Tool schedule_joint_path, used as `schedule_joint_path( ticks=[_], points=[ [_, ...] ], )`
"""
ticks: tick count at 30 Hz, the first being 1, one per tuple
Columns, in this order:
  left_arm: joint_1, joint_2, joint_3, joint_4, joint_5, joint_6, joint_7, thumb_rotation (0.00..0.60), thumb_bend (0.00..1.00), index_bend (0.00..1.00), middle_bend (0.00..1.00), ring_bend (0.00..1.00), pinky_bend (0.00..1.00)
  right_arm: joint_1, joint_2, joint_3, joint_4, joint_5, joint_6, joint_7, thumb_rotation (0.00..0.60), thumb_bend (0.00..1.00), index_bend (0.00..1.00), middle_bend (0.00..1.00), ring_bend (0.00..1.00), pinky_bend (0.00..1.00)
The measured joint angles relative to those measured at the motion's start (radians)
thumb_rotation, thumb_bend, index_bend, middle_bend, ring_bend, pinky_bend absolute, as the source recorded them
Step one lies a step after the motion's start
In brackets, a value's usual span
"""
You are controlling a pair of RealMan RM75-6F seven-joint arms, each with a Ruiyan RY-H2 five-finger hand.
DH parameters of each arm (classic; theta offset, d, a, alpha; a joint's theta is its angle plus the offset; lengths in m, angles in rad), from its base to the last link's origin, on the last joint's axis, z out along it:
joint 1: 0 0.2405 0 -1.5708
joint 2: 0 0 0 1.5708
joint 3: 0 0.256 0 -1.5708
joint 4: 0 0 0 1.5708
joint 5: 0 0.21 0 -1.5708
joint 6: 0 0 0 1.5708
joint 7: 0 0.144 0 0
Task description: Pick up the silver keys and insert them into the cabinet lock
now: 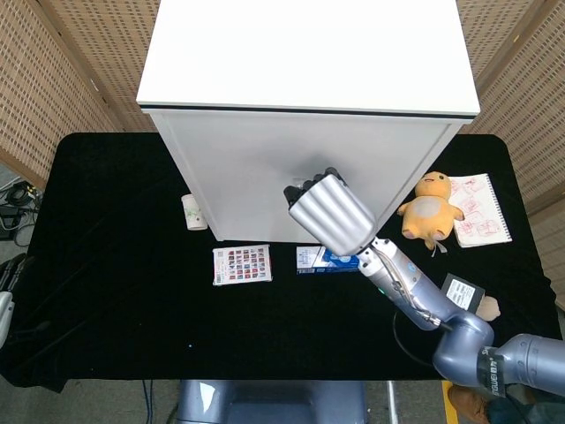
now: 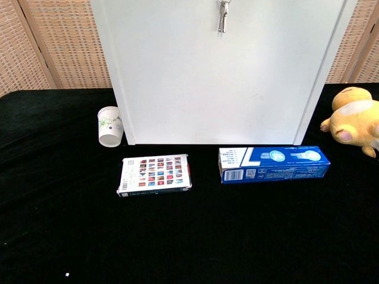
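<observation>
The silver keys point(image 2: 222, 15) dangle against the white cabinet point(image 1: 300, 177) door at the very top of the chest view. Where they hang from lies above that frame. In the head view my right hand point(image 1: 328, 212) is up against the cabinet front, its silver back toward the camera and its dark fingers point(image 1: 309, 187) curled at the door. The hand covers the keys and the lock there, so the hold itself is hidden. Only a sliver of my left hand point(image 1: 7, 287) shows, at the table's left edge.
On the black table point(image 1: 115, 265) in front of the cabinet lie a small patterned box point(image 2: 154, 175) and a blue carton point(image 2: 273, 164). A paper cup point(image 2: 110, 126) stands at the cabinet's left corner. A yellow plush toy point(image 1: 430, 208) and a notebook point(image 1: 479, 209) lie to the right.
</observation>
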Motion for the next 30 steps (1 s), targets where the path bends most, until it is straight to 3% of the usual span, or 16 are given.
schedule_joint_path(
  ticks=[6, 10, 12, 14, 17, 19, 21, 23, 30],
  points=[
    [0.005, -0.004, 0.008, 0.001, 0.019, 0.012, 0.006, 0.600, 0.00, 0.00, 0.00, 0.00, 0.00, -0.109, 0.059, -0.087, 0.064, -0.235, 0.108, 0.179, 0.600, 0.09, 0.66, 0.91, 0.92, 1.00],
    [0.010, -0.006, 0.011, -0.001, 0.027, 0.023, 0.009, 0.600, 0.00, 0.00, 0.00, 0.00, 0.00, -0.209, 0.081, -0.158, 0.165, -0.347, 0.218, 0.306, 0.600, 0.09, 0.63, 0.79, 0.81, 0.98],
    [0.014, -0.006, 0.012, -0.003, 0.033, 0.033, 0.010, 0.600, 0.00, 0.00, 0.00, 0.00, 0.00, -0.266, 0.083, -0.190, 0.221, -0.372, 0.269, 0.359, 0.600, 0.08, 0.58, 0.70, 0.71, 0.88],
    [0.017, -0.006, 0.012, -0.005, 0.037, 0.041, 0.011, 0.600, 0.00, 0.00, 0.00, 0.00, 0.00, -0.313, 0.083, -0.213, 0.255, -0.378, 0.304, 0.397, 0.600, 0.06, 0.50, 0.59, 0.59, 0.71],
    [0.024, -0.005, 0.014, -0.009, 0.048, 0.058, 0.010, 0.600, 0.00, 0.00, 0.00, 0.00, 0.00, -0.388, 0.080, -0.241, 0.279, -0.358, 0.336, 0.450, 0.600, 0.01, 0.34, 0.37, 0.34, 0.40],
    [0.029, -0.003, 0.016, -0.010, 0.059, 0.070, 0.003, 0.600, 0.00, 0.00, 0.00, 0.00, 0.00, -0.432, 0.076, -0.256, 0.278, -0.315, 0.346, 0.477, 0.600, 0.00, 0.19, 0.16, 0.09, 0.14],
    [0.034, -0.001, 0.018, -0.009, 0.068, 0.081, -0.005, 0.600, 0.00, 0.00, 0.00, 0.00, 0.00, -0.482, 0.073, -0.272, 0.268, -0.259, 0.350, 0.507, 0.600, 0.00, 0.06, 0.03, 0.00, 0.03],
    [0.038, 0.000, 0.019, -0.006, 0.075, 0.090, -0.013, 0.600, 0.00, 0.00, 0.00, 0.00, 0.00, -0.524, 0.073, -0.287, 0.248, -0.212, 0.347, 0.535, 0.600, 0.00, 0.00, 0.00, 0.00, 0.00],
    [0.051, -0.019, 0.010, 0.055, 0.128, 0.164, -0.081, 0.600, 0.00, 0.00, 0.00, 0.00, 0.00, -0.640, 0.040, -0.319, 0.165, -0.144, 0.366, 0.709, 0.600, 0.00, 0.00, 0.00, 0.00, 0.00]
  ],
)
